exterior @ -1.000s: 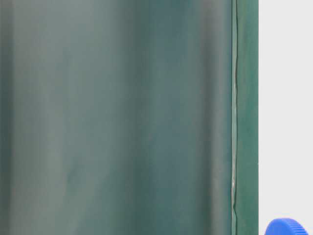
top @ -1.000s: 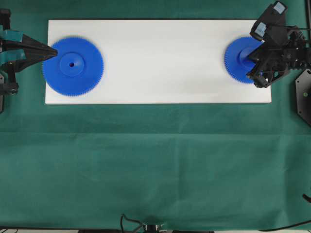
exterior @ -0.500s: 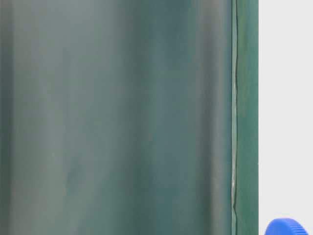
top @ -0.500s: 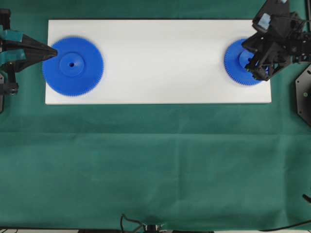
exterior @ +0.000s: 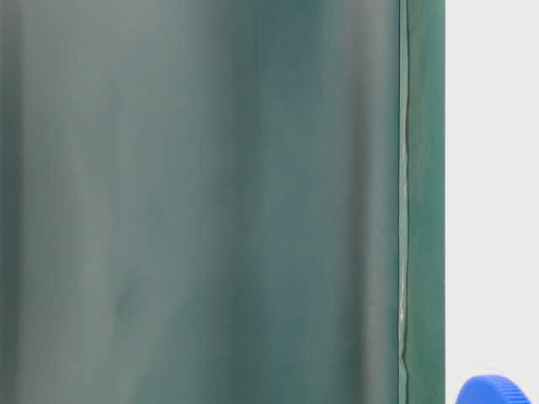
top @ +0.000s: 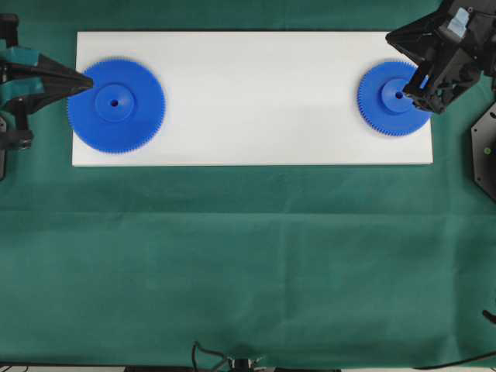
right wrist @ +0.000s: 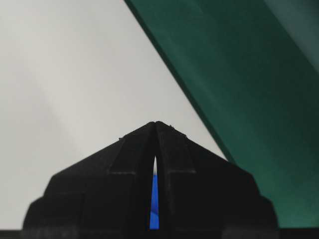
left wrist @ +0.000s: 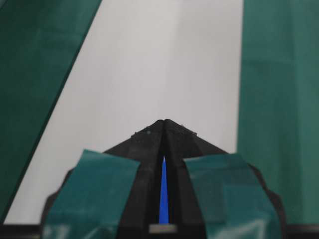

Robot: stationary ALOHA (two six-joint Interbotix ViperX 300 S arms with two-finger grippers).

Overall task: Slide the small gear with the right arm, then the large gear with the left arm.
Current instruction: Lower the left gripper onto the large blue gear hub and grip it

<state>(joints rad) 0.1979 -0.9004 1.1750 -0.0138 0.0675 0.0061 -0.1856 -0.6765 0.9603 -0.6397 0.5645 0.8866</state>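
**Right now: pointed tip over the board just behind the small gear**

Here your right gripper [top: 419, 80] has its jaws pressed together into a point, holding nothing. The small gear [top: 391, 98] lies under and left of it, near the white board [top: 256, 93]'s right end. Leftward the board lies bare up to the large gear [top: 116, 105]. The left gripper [top: 77, 80], likewise pinched together, waits at that gear's left rim.

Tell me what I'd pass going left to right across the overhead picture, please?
Left gripper → large gear → bare white board → small gear → right gripper.
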